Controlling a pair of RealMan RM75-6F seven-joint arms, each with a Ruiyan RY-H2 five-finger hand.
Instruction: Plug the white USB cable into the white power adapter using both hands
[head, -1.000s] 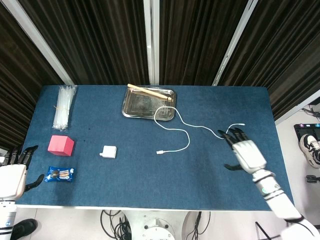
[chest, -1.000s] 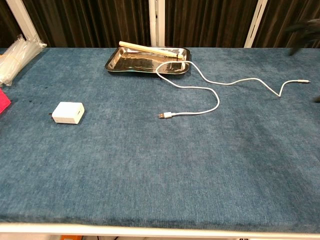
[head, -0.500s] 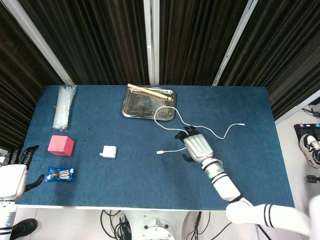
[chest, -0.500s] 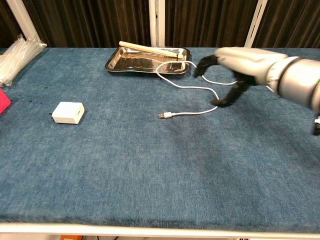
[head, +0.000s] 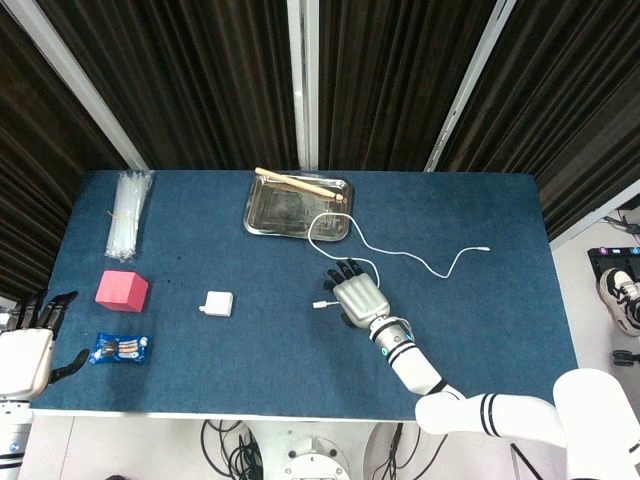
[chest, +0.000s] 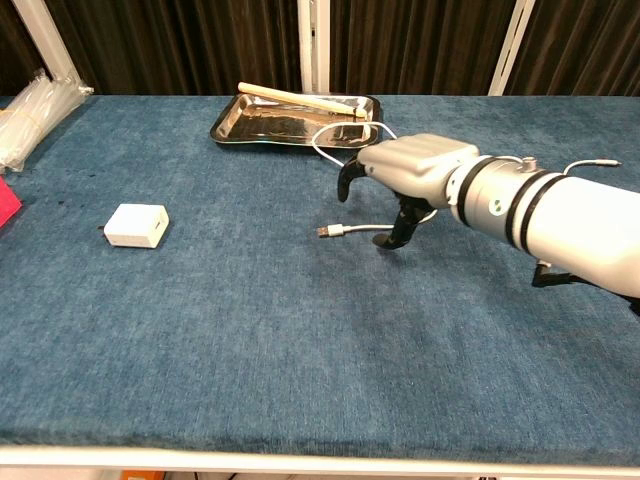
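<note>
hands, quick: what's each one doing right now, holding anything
Left hand: open, holding nothing, at the table's near left edge.
Right hand: open, fingers arched over the white cable near its plug, not gripping it yet.

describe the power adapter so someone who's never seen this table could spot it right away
On the blue cloth table, look at the left half, right of the pink block and snack packet. The white power adapter lies there alone, well left of the right hand. It is the only small white cube.
</note>
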